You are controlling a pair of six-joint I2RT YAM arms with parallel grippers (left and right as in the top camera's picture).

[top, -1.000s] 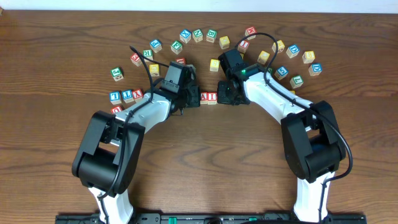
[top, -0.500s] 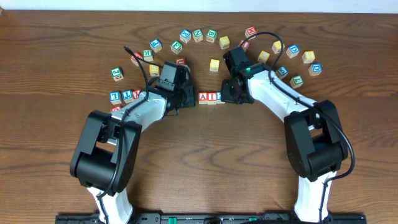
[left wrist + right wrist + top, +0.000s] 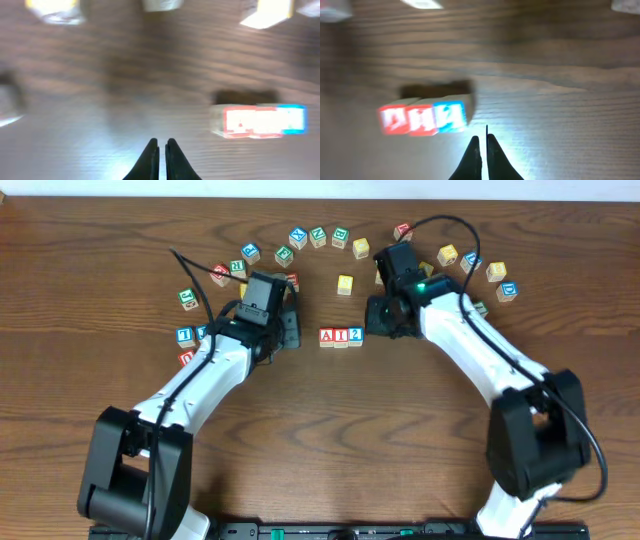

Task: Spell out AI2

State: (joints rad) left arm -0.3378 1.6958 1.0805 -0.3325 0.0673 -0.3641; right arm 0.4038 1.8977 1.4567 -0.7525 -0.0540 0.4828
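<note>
Row of blocks [image 3: 341,336] reads A, I, 2, the three touching, at the middle of the table [image 3: 330,420]. Since a second ago both arms have drawn back from its ends. Left tool [image 3: 162,143] and right tool [image 3: 482,139] are clenched on nothing, standing apart from the row. Judgement: spelling complete. Spare blocks [image 3: 318,237] lie in an arc behind.

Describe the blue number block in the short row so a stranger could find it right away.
On the wooden table, below the arc of scattered blocks, three blocks sit touching in a short row. Take the end block on the side of the right arm: it shows a blue 2, while its two neighbours are red.
</note>
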